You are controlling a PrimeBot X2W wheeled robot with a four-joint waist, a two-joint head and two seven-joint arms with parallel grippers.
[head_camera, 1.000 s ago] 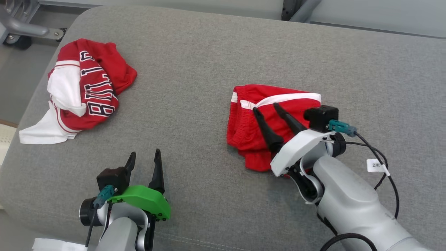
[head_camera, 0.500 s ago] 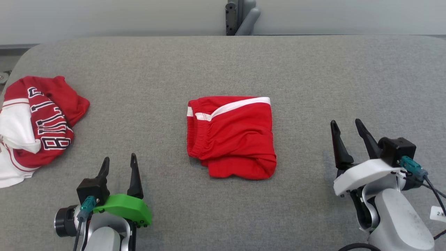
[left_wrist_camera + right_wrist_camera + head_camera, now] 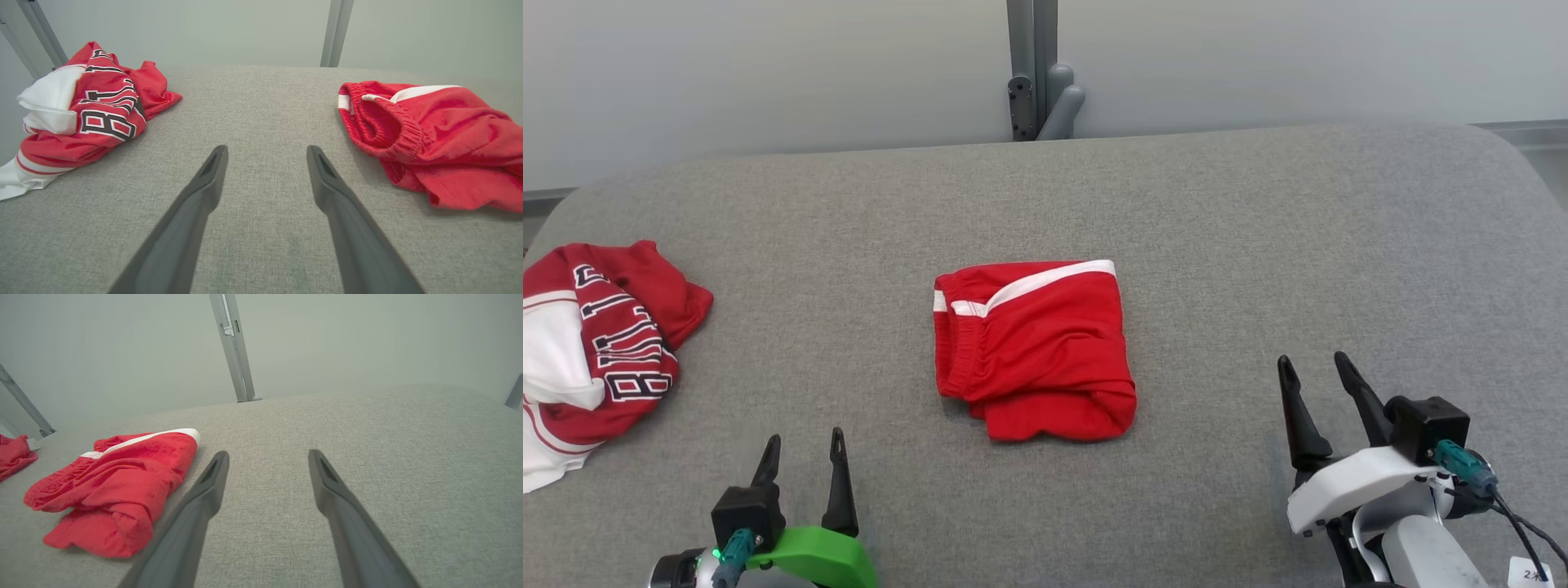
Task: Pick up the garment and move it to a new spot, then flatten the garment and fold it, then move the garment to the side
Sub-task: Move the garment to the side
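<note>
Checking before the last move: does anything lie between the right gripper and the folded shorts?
Nothing visible does. Bare grey cushion separates the open right gripper from the shorts; the jersey lies far off, on their other side.

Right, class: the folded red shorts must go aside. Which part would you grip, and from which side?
Probably the bunched near edge of the red shorts, approached low from the robot's side: layers stack there, so one pinch could catch all and keep the fold.
</note>
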